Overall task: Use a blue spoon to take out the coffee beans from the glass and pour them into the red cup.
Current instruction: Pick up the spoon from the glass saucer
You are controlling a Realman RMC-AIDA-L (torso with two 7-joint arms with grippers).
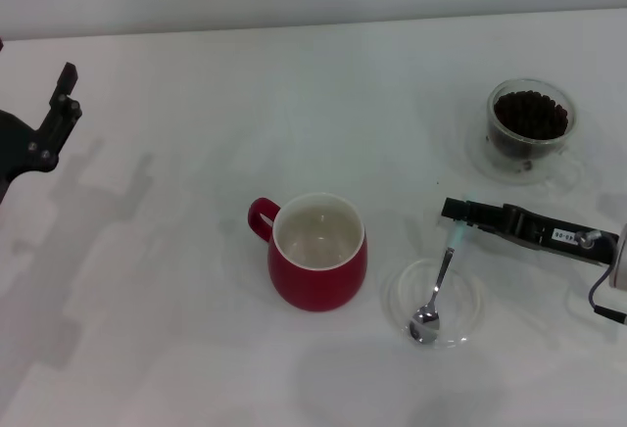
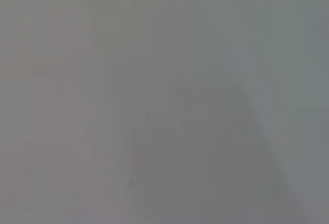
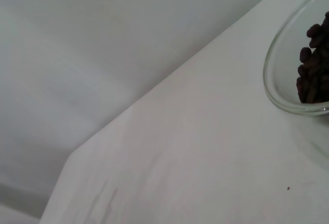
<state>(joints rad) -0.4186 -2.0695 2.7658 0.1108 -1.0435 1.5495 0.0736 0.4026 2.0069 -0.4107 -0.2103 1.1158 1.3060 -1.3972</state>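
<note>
The left gripper [image 1: 64,94] is parked far off at the left edge of the table [image 1: 176,251], well away from everything. It is open.

The red cup [image 1: 318,251] stands in the middle, to the left of the right gripper. It looks empty inside.

The right gripper [image 1: 458,221] reaches in from the right. Its tip is at the pale blue handle end of the blue spoon [image 1: 436,295]. I cannot tell for sure if it is clamped on the handle. The spoon's metal bowl rests in a shallow clear dish [image 1: 468,309], just in front of the gripper.

The glass [image 1: 531,128] stands beyond the gripper, a bit to the right, full of dark coffee beans [image 1: 530,114].

I think the step in hand is picking up the spoon. Next it needs a firm hold, a lift out of the dish, then a move over to the glass to scoop.

The left wrist view shows only a grey blur. The right wrist view shows only part of the glass rim and some beans, and no fingers.
</note>
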